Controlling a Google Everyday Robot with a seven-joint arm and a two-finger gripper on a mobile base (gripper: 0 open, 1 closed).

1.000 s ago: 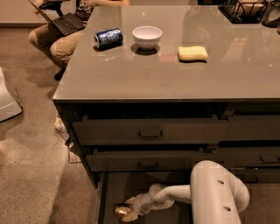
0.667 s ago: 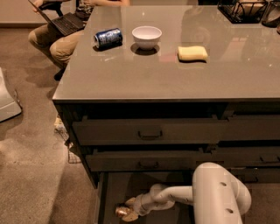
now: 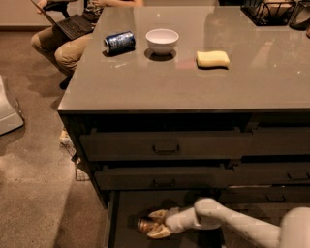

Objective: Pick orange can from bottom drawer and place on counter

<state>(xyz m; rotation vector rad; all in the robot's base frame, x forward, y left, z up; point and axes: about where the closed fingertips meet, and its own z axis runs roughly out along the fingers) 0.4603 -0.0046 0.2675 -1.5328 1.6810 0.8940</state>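
Observation:
The orange can [image 3: 143, 224] is held on its side above the floor of the bottom drawer [image 3: 127, 209], which is pulled out beneath the two handled drawers. My gripper [image 3: 154, 224] reaches into the drawer from the right on its white arm [image 3: 227, 224]. Its tan fingers [image 3: 159, 214] close on the can from above and below, with the can's left end sticking out. The counter [image 3: 193, 87] is the glossy grey-brown top above.
On the counter are a blue can [image 3: 119, 41] on its side, a white bowl [image 3: 162, 40], a yellow sponge [image 3: 212, 58] and a dark wire basket [image 3: 271, 10] at the far right. A seated person with a laptop [image 3: 68, 29] is at the far left corner.
The gripper stays at the orange can in the bottom drawer, but has risen and closed further. The objects on the counter have not moved.

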